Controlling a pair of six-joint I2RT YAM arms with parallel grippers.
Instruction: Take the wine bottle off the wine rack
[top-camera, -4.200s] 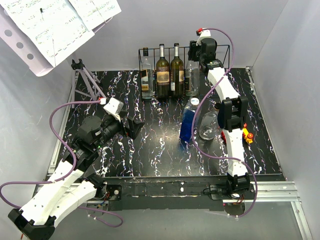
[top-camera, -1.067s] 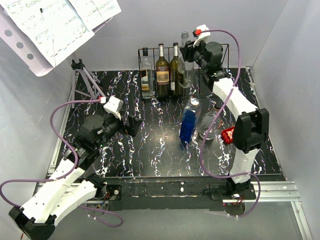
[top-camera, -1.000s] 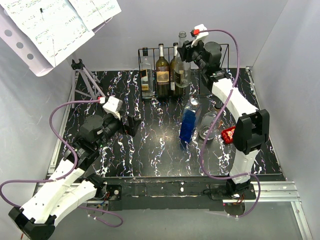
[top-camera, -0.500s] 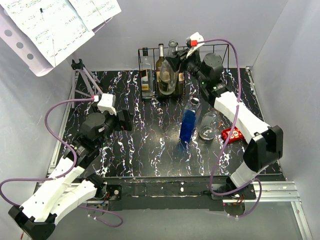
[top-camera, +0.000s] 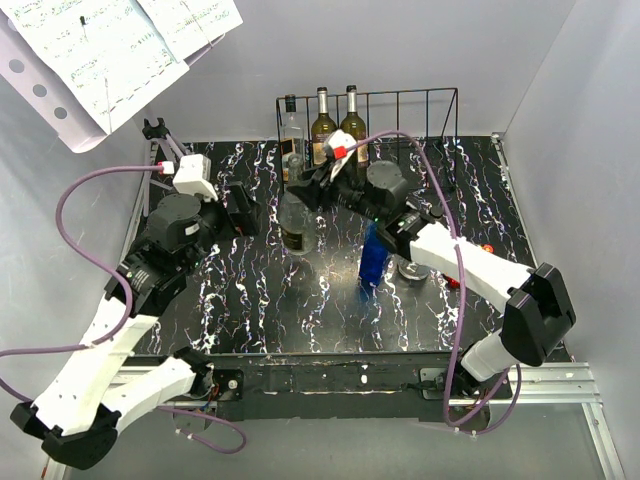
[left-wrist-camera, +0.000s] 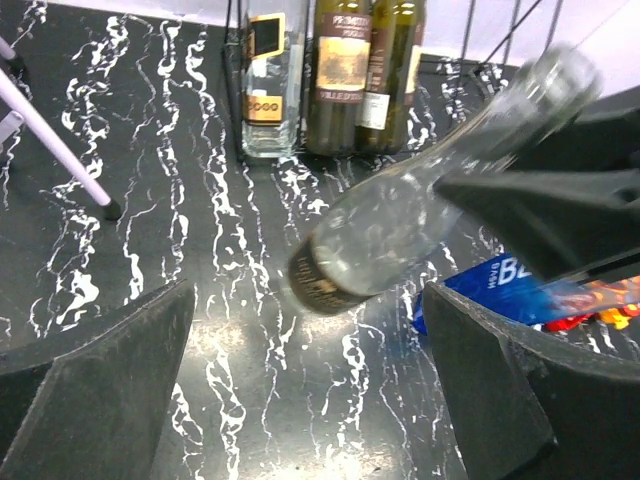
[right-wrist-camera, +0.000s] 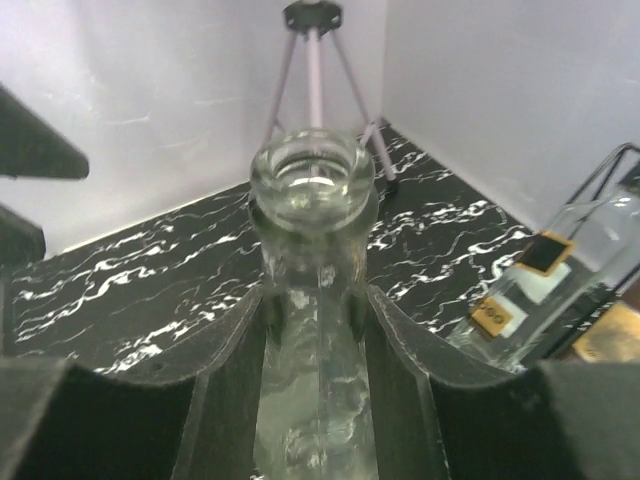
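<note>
The clear glass wine bottle (top-camera: 296, 222), neck pinched in the right gripper (right-wrist-camera: 315, 297), tilts over the black white-veined bench (top-camera: 300, 310) at centre frame. The left gripper (top-camera: 247, 208) gapes empty, and pale grey walls (top-camera: 560, 120) stand around.

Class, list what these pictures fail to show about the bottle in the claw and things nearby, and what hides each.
Clear wine bottle label print: left wrist view, motion blur.
Its base: right wrist view, cut off below the right claw.
Red item: top view, right arm covers most; left wrist view, edge cuts it.
Wine rack: right wrist view, cut by the right edge.
</note>
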